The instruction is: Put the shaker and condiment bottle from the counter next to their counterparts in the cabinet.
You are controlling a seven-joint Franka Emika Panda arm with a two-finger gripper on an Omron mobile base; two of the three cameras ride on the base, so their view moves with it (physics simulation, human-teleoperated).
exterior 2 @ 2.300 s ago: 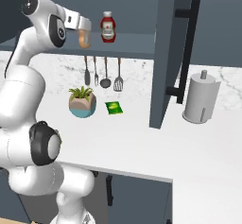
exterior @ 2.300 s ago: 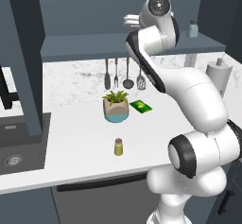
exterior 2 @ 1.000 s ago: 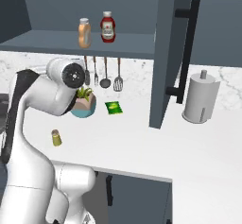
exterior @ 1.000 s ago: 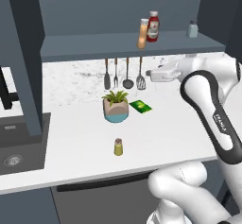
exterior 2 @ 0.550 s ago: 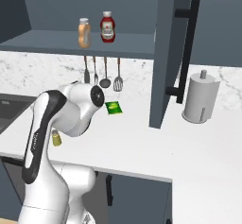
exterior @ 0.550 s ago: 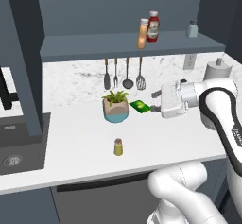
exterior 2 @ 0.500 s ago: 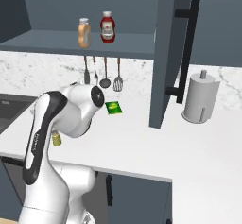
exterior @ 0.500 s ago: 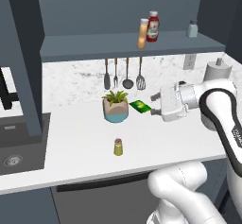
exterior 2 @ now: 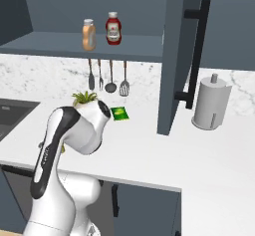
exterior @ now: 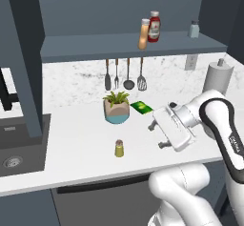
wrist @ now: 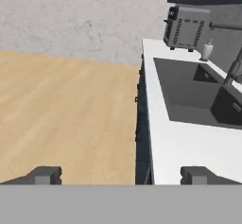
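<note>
Two bottles are seen on the cabinet (exterior: 119, 48) shelf: the orange-tan condiment bottle (exterior: 143, 34) with cream cap, touching or just beside the red ketchup bottle (exterior: 154, 26). One pale shaker (exterior: 193, 29) stands well apart to the right. One olive, dark-capped shaker (exterior: 119, 148) is left upright on the white countertop (exterior: 81, 139), near a potted plant (exterior: 116, 107). The white arm is folded low over the countertop edge; the jaws (exterior: 160, 134) are held wide apart, empty.
</note>
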